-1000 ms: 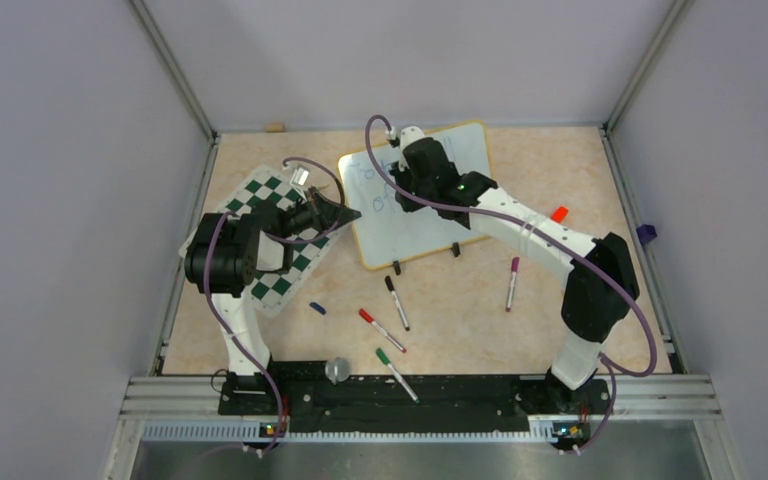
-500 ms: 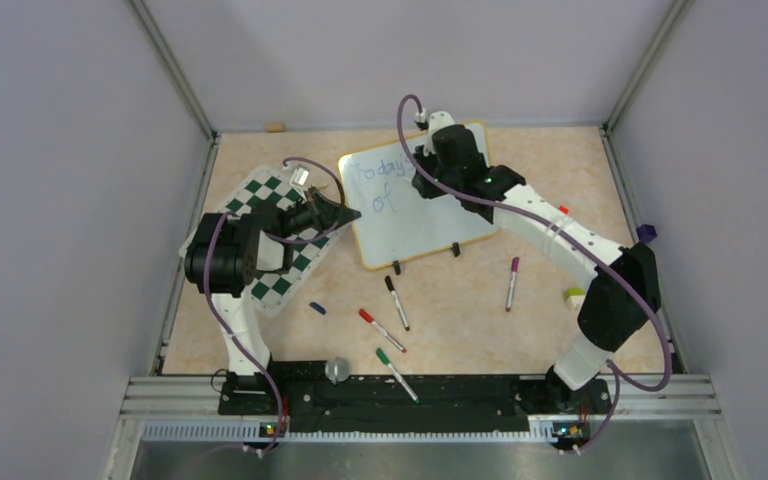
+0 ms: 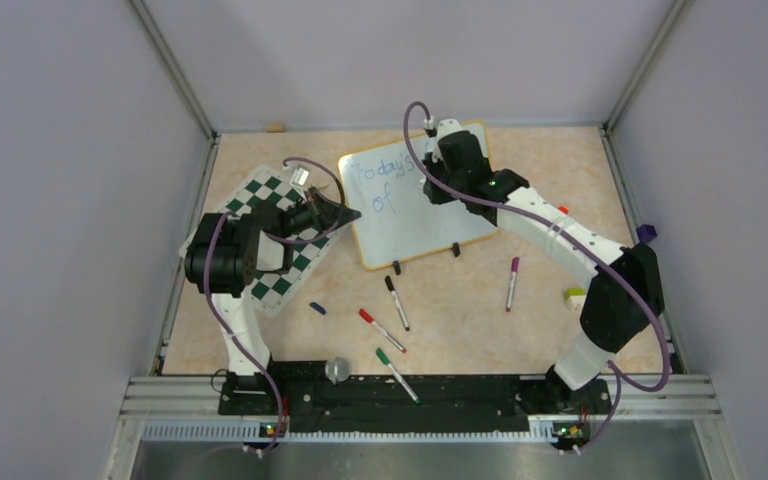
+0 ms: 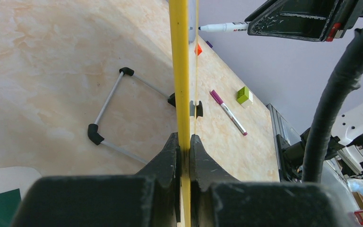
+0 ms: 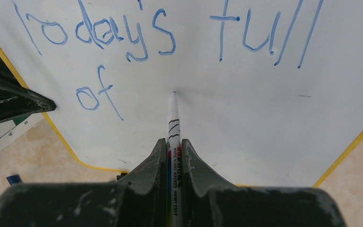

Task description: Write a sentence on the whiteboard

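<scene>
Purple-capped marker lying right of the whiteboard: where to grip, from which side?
Take the white barrel mid-length, coming straight down from above. The purple-capped marker lies flat on the table, running roughly near-to-far with bare surface either side, so the jaws should probably close across it left-to-right. The right end effector is nearer, but it is shut on the writing marker.

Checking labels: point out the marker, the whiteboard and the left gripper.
Marker [image 5: 173, 123], right wrist view, on its barrel.
Whiteboard [image 3: 412, 226], top view, bare lower area.
Left gripper [image 4: 183, 140], left wrist view, midway between its fingertips.

Bright even light, soft shadows, near fingers perhaps blurred
</scene>
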